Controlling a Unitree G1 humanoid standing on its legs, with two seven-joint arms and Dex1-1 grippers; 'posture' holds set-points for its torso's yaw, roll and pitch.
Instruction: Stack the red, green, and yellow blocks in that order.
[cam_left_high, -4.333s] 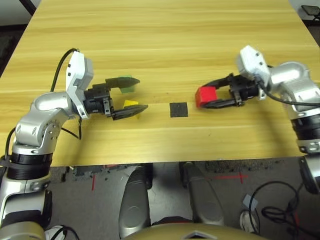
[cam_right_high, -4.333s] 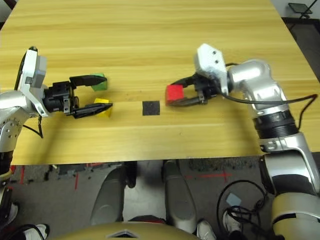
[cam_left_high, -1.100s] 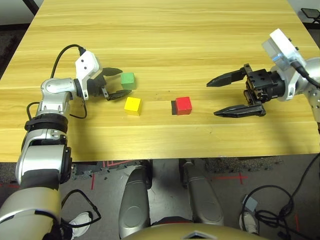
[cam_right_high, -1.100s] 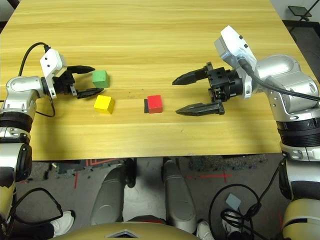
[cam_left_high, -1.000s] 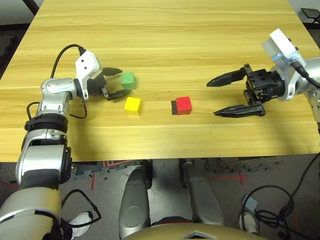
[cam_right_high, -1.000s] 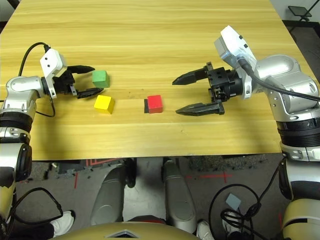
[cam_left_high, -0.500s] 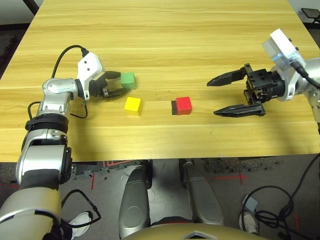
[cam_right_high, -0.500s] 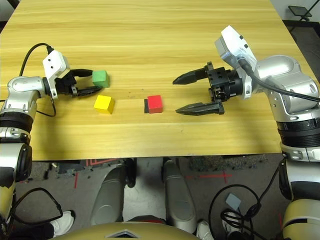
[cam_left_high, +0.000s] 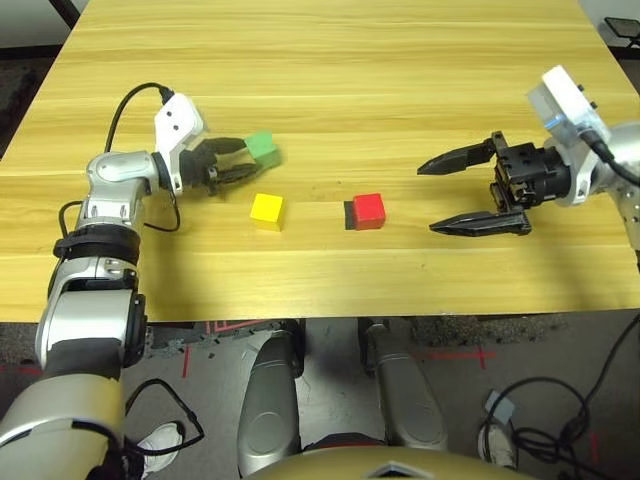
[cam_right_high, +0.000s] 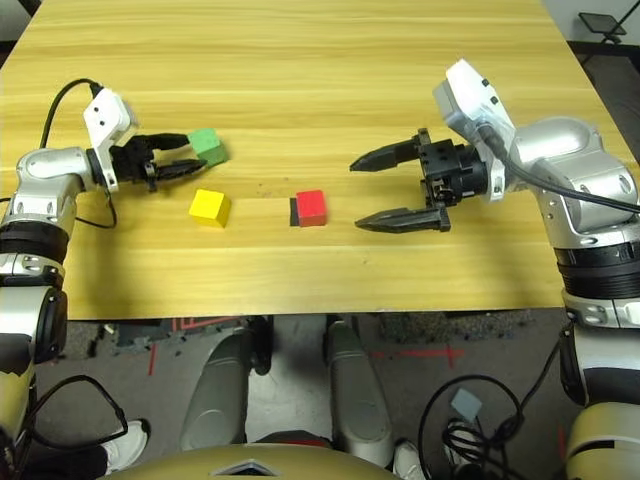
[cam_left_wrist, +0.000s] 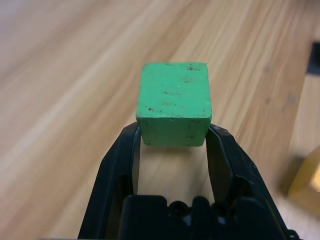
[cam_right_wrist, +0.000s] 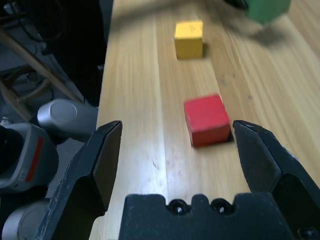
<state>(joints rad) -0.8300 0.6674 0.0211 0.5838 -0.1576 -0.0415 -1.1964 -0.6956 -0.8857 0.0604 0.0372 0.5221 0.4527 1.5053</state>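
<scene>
Left end effector (cam_left_high: 243, 160) pinches the green block (cam_left_high: 262, 148) above the surface (cam_left_high: 330, 80) — the yellow block (cam_left_high: 266, 209) and red block (cam_left_high: 368, 210) rest nearby; right end effector (cam_left_high: 437, 197) gapes wide beside red.

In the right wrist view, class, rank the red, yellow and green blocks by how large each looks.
1. red block, nearest the camera.
2. yellow block.
3. green block, cut off by the frame, so its rank is unsure.

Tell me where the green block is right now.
The green block is on the robot's left side of the table, pinched between the fingers of the left gripper, just beyond the yellow block and well left of the red block.
</scene>
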